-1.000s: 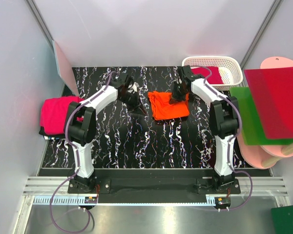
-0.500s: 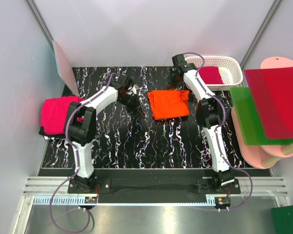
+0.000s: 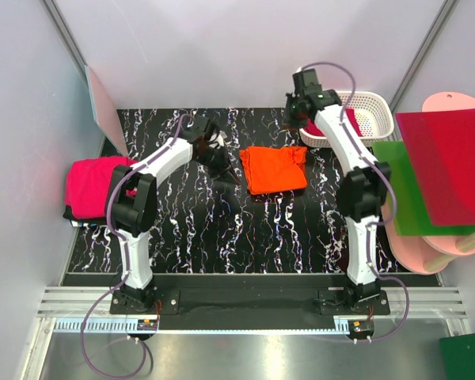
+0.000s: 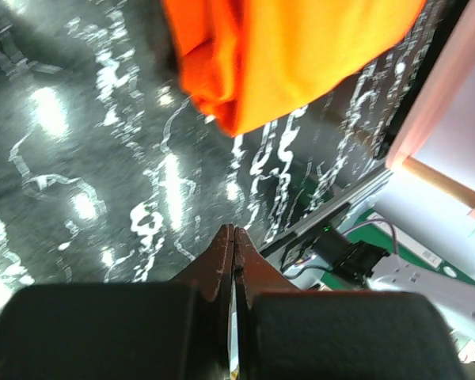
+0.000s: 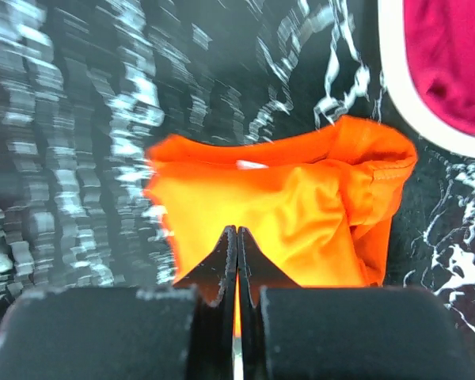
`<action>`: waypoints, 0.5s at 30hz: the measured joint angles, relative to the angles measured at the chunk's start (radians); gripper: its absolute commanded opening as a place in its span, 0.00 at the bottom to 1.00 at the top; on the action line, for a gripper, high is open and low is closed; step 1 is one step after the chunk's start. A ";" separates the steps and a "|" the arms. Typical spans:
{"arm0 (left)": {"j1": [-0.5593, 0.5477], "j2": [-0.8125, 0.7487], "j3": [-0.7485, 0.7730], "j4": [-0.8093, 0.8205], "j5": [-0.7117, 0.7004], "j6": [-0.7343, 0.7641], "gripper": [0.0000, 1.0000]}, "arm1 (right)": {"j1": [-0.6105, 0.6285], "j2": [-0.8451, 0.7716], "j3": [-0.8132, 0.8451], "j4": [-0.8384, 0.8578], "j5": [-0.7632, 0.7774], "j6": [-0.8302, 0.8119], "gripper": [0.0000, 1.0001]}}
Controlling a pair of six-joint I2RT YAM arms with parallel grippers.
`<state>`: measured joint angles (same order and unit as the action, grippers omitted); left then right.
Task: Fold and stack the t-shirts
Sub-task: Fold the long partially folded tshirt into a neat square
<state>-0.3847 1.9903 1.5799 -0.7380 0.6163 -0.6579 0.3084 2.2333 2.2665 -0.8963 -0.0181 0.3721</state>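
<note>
the orange t-shirt (image 3: 274,169) is lying folded into a rough rectangle on the black marbled table (image 3: 222,237), around the middle and a little toward the far side. its far right corner is bunching up in loose folds. your left gripper (image 3: 224,168) is sitting just left of the shirt, apart from the cloth. in your left wrist view its fingers (image 4: 219,255) are pressing flat against each other with nothing between them, and the shirt's edge is showing beyond the tips. your right gripper (image 3: 295,120) is hanging raised over the far side of the table, between the orange shirt and the white basket (image 3: 372,96). in your right wrist view its fingers (image 5: 220,255) are clenching together on nothing, and the camera is looking down past them onto the orange cloth. a crimson t-shirt (image 5: 451,55) is lying inside the basket at the far right corner of the table. a folded magenta-pink t-shirt (image 3: 91,186) is resting at the left edge of the table, well apart from the orange one; you cannot tell from above whether more than one shirt is lying in that pile. off the right side of the table a red plastic sheet (image 3: 447,162) is overlapping a green plastic sheet (image 3: 400,194), and both are lying over pale pink boards (image 3: 443,247).
</note>
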 measured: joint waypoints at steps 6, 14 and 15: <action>-0.047 0.033 0.037 0.038 0.003 -0.029 0.00 | 0.000 -0.206 -0.148 0.087 -0.064 0.010 0.00; -0.064 0.041 0.035 0.038 0.003 -0.043 0.00 | 0.000 -0.148 -0.378 0.119 -0.151 0.033 0.00; -0.064 0.042 0.035 0.038 0.003 -0.047 0.00 | 0.000 -0.128 -0.389 0.118 -0.156 0.033 0.00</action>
<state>-0.4484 2.0323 1.6150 -0.6998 0.6193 -0.7044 0.3084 2.1052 1.8774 -0.7784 -0.1738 0.4053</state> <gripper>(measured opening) 0.005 0.009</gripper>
